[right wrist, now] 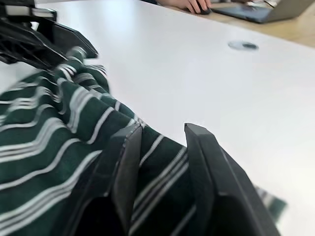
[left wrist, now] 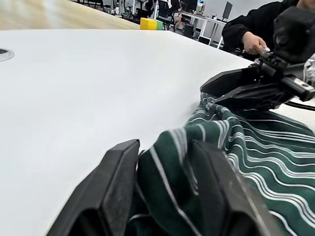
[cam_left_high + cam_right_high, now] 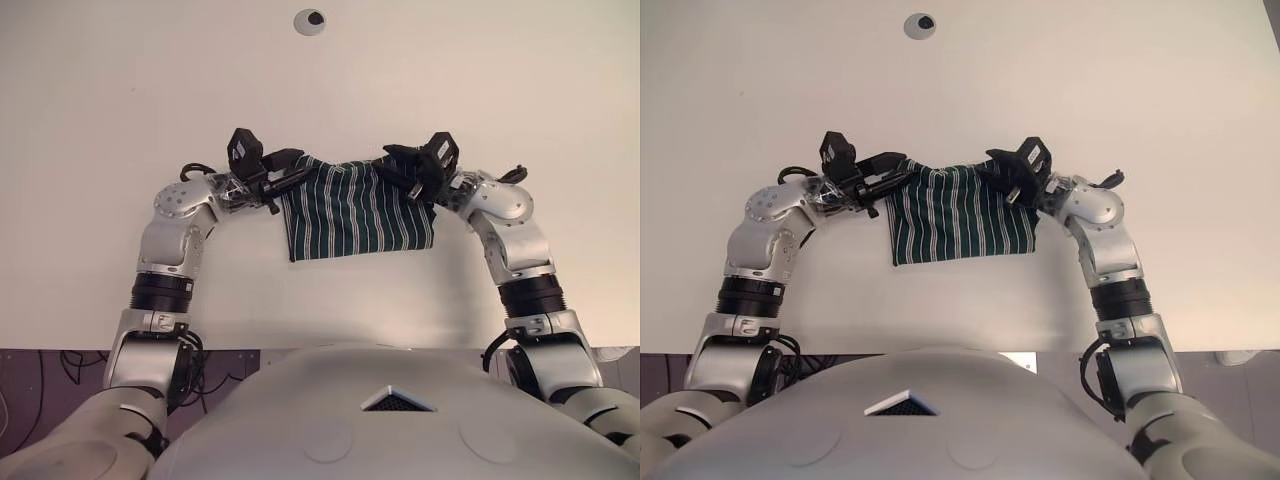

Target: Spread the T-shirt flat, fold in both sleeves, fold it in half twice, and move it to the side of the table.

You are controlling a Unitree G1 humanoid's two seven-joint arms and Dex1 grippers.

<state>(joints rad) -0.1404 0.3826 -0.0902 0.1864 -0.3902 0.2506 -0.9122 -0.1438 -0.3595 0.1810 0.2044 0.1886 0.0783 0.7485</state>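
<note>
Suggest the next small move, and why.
Probably draw both grippers toward the robot, laying the far edge over the near one: the left gripper and right gripper each pinch a far corner of the dark green white-striped cloth T-shirt, already a small rectangle.

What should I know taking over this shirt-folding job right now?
Left gripper: shut on the shirt's far left corner.
Right gripper: shut on its far right corner.
Shirt: a small striped rectangle on the table, straight ahead of the robot, between the two arms.
Done: no sleeves stick out and it looks folded down, though the folds can't be counted.
Left: probably finish any remaining fold, then move it to the side of the table.
</note>
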